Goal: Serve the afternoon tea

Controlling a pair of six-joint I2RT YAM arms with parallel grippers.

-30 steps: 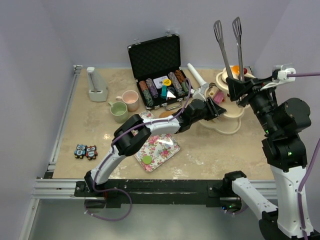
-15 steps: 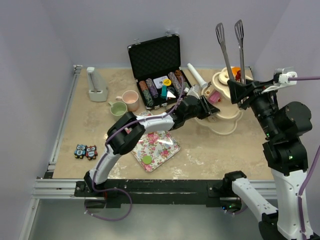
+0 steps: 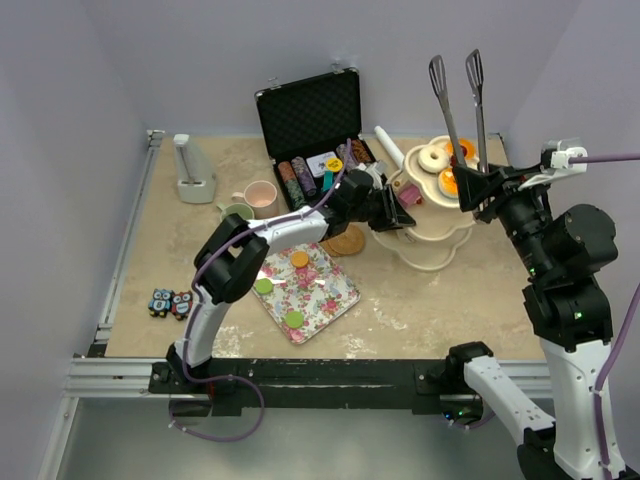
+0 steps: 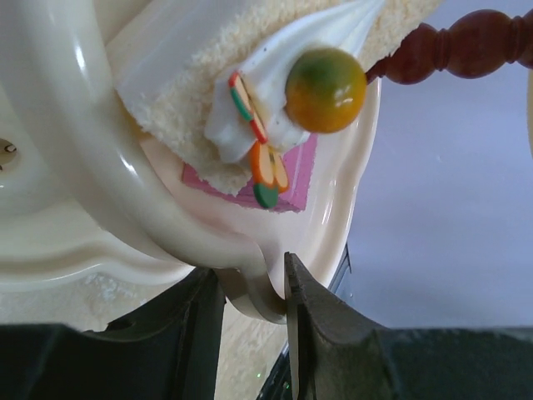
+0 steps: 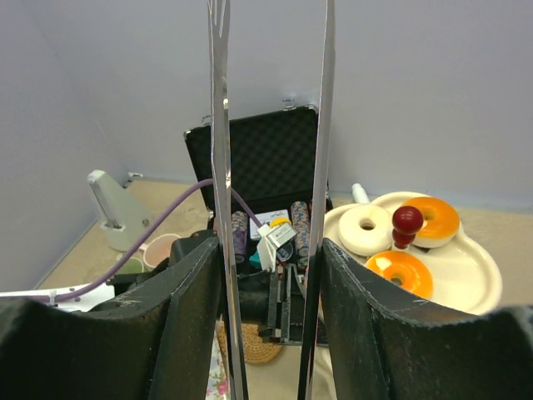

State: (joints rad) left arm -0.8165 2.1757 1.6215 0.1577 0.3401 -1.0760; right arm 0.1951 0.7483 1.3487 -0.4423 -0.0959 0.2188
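The left gripper (image 4: 254, 287) pinches the scalloped rim of the stand (image 4: 83, 150), which stands upright toward the far right of the desk (image 3: 180, 250) (a cake slice (image 4: 175, 92) sits just above the grip). The right gripper (image 3: 480, 183), right of the stand, clasps upright tongs (image 3: 437, 75); the left arm is nearer.

Lab rig — walled tabletop (image 3: 420, 300) (aluminium rail frame (image 3: 110, 375)).

Lavender walls (image 3: 60, 100); beige stone-look tabletop (image 3: 470, 300); aluminium rails (image 3: 120, 375) along left, near edges.
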